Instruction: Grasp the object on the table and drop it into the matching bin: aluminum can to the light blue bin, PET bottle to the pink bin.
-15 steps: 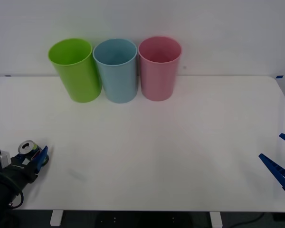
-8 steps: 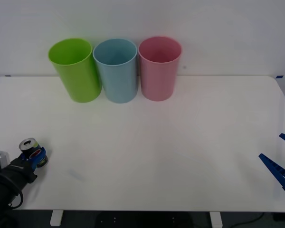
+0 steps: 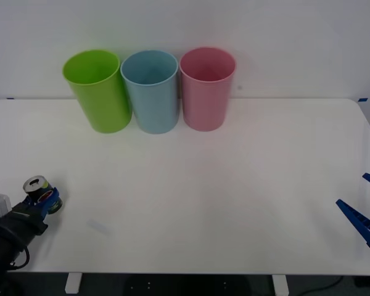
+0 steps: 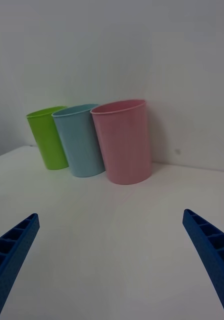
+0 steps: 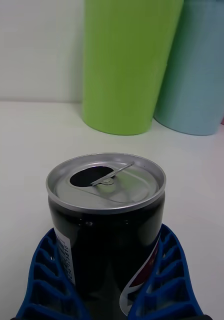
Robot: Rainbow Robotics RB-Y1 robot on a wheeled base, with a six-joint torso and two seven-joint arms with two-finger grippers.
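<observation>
Left claw (image 5: 112,280) is clamped on the can (image 5: 106,220) at the table's (image 3: 203,197) near left corner; a second ago its fingers stood apart, and the can has since shifted slightly. Its label is cut off, perhaps a red-white-blue logo, no words readable. Right claw (image 4: 112,260) sits apart at the right edge, far from the blue bin (image 3: 151,92).

- Small dark aluminium can (image 5: 106,215) — glossy body, brushed silver metal top.
- Blue ribbed plastic fingers (image 5: 44,270) — matt.
- Light blue (image 3: 150,91), pink (image 3: 206,88), lime green (image 3: 98,90) plastic bins — smooth, satin.
- White tabletop (image 3: 222,191) — smooth, matt.
</observation>
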